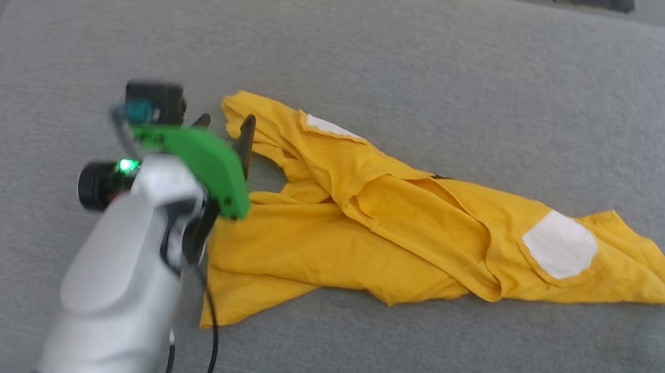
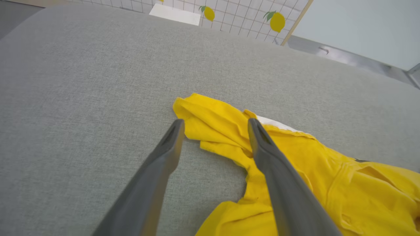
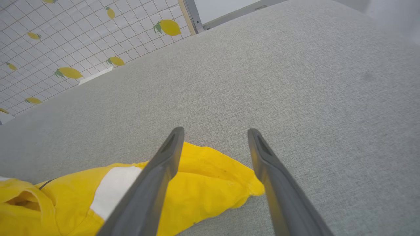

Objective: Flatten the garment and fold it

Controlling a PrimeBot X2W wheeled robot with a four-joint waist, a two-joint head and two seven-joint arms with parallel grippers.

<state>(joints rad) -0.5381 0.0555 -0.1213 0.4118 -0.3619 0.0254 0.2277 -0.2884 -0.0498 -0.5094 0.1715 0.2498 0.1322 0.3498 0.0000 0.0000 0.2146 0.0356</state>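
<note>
Two grippers in frame, both with fingers spread wide and nothing between the pads. The garment (image 1: 367, 217) is a bright yellow T-shirt, unfolded and badly rumpled. It lies on the grey fabric cushion (image 1: 389, 58) in a long twisted band across the middle of the head view. The cloth is doubled over itself, with thick ridges and a deep fold running through the centre.

I see a big rounded white patch (image 1: 560, 244) near its right end and a thin white sliver (image 1: 331, 126) near the upper left corner. There is also one short black mark (image 1: 441, 177) at a fold edge. A loose flap hangs down toward me at the lower left. Soft matte cotton look, no print side visible.

Left gripper (image 1: 225, 123) sits at the shirt's left end. In the left wrist view the bunched yellow corner lies between the two dark fingers (image 2: 164, 154), with one finger over the cloth. I cannot tell if it touches. No grip.

Right gripper (image 3: 215, 132) is at the opposite end. The right wrist view shows the shirt's pointed tip lying in the gap below the open fingers, not pinched. A lemon-print tiled wall (image 3: 65, 49) is behind the cushion.
</note>
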